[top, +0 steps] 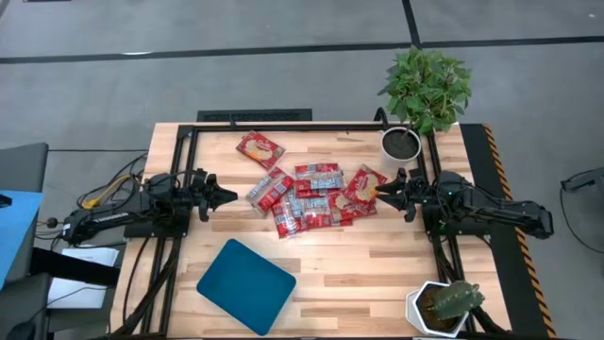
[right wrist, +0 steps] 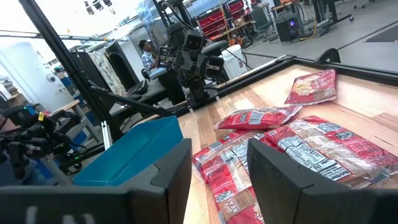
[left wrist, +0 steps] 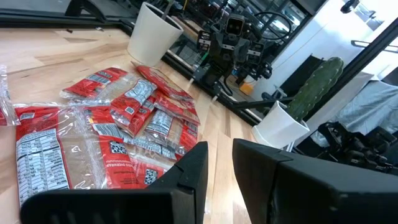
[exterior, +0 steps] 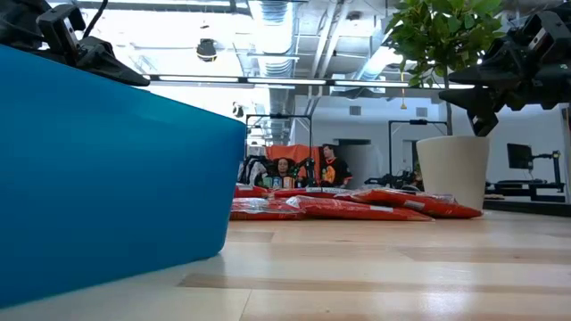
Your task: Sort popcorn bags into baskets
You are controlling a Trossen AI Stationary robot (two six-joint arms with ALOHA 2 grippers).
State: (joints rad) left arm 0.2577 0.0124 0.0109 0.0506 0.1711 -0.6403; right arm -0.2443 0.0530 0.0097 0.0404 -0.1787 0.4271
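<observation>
Several red popcorn bags (top: 307,194) lie flat in an overlapping pile at the table's middle, and one more (top: 260,148) lies apart toward the far edge. The teal-blue tray (top: 246,285) sits near the near edge, with nothing in it. My left gripper (top: 232,196) hovers left of the pile, fingers pointing at it and a little apart (left wrist: 219,152). My right gripper (top: 379,193) hovers at the pile's right end, open (right wrist: 219,152). Both are raised off the table in the low view, and neither touches a bag.
A white pot with a leafy plant (top: 401,144) stands at the far right, close behind my right gripper. A white pot with a cactus (top: 444,304) stands at the near right corner. Bare wood lies between the pile and the tray. People sit in the room beyond (exterior: 303,169).
</observation>
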